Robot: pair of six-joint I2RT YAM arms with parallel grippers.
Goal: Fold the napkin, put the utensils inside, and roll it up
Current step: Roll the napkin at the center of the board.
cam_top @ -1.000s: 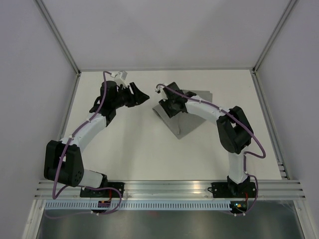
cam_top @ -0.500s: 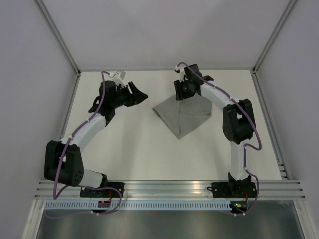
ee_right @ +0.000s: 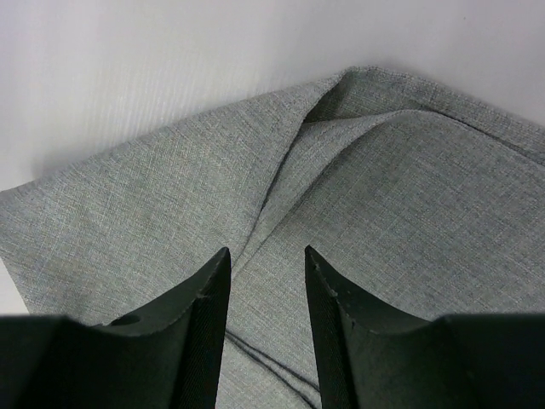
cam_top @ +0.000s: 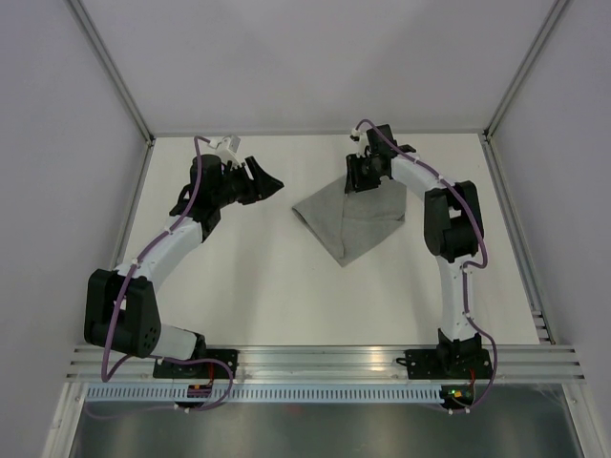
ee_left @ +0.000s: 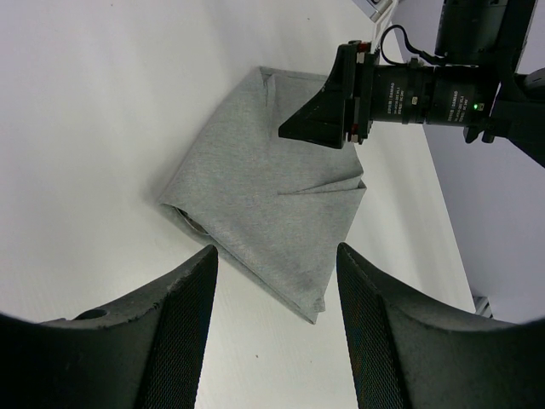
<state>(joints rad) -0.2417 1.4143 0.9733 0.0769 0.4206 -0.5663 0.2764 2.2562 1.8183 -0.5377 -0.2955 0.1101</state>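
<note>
The grey napkin (cam_top: 346, 219) lies folded on the white table, its point toward the near side. It also shows in the left wrist view (ee_left: 264, 204) and fills the right wrist view (ee_right: 375, 213), with folds and a crease. My right gripper (cam_top: 362, 179) is open just above the napkin's far edge, holding nothing (ee_right: 266, 256). My left gripper (cam_top: 270, 183) is open and empty, left of the napkin and apart from it (ee_left: 277, 256). A small dark bulge peeks from under the napkin's left edge (ee_left: 192, 223); I cannot tell what it is. The pink fork is hidden.
White enclosure walls with metal posts (cam_top: 115, 76) ring the table. An aluminium rail (cam_top: 325, 361) runs along the near edge by the arm bases.
My right gripper has moved from the napkin's left middle up to its far edge. The napkin's top layer now lies flat. The left arm has not moved.
</note>
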